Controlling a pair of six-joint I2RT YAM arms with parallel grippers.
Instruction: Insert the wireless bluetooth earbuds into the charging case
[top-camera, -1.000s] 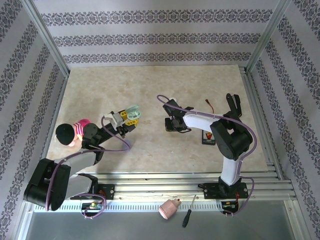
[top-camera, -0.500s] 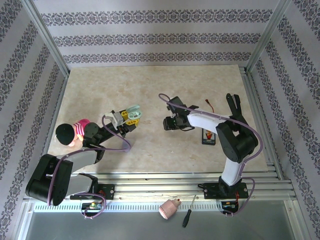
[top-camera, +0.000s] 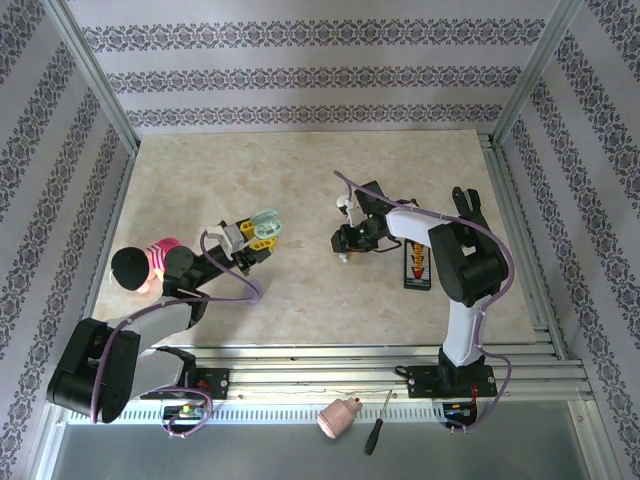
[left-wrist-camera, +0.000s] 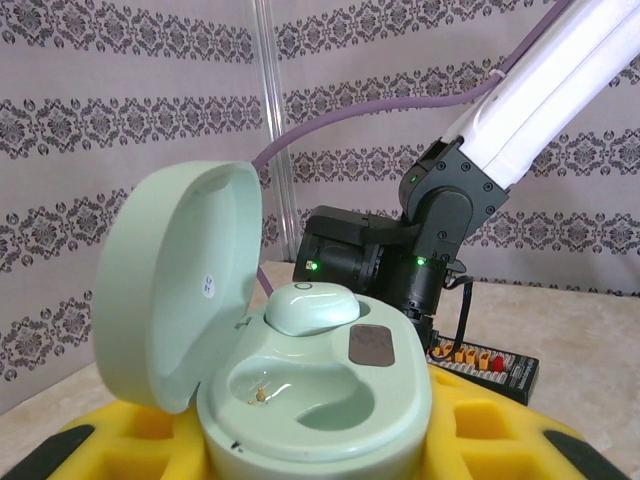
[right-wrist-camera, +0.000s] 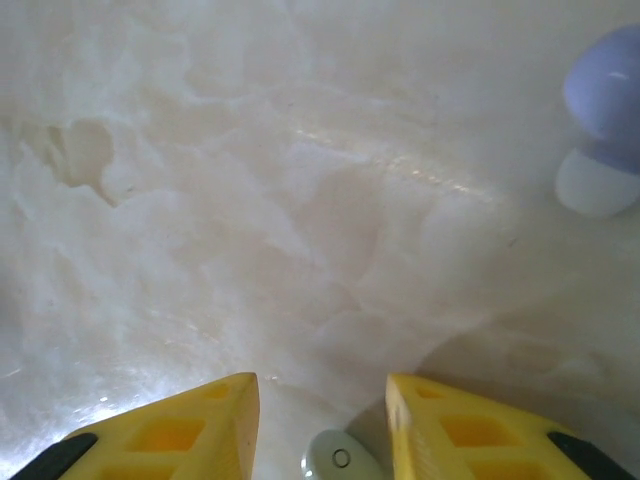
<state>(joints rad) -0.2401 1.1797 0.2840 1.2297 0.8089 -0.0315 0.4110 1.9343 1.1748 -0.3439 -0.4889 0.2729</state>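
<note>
The mint green charging case (left-wrist-camera: 320, 400) sits lid-open between the yellow fingers (left-wrist-camera: 500, 435) of my left gripper (left-wrist-camera: 310, 445), which is shut on it. One mint earbud (left-wrist-camera: 310, 305) is seated in its far slot and the near slot (left-wrist-camera: 310, 395) is hollow. In the top view the case (top-camera: 264, 224) is held left of centre. My right gripper (right-wrist-camera: 322, 420) points down at the table, jaws apart. A mint earbud (right-wrist-camera: 338, 458) lies between its fingers (right-wrist-camera: 200, 425), clear of the left finger. A lilac earbud (right-wrist-camera: 608, 95) and a white one (right-wrist-camera: 595, 185) lie farther off to the right.
A black tester board (top-camera: 417, 266) lies right of my right gripper (top-camera: 343, 246). A pink and black toy (top-camera: 142, 266) sits at the table's left edge beside my left arm. A pink drill chuck (top-camera: 338, 418) and a screwdriver (top-camera: 377, 432) rest on the front ledge.
My right arm's forearm has swung back and to the right while its gripper stays over nearly the same spot. The left arm and the case have not moved.
</note>
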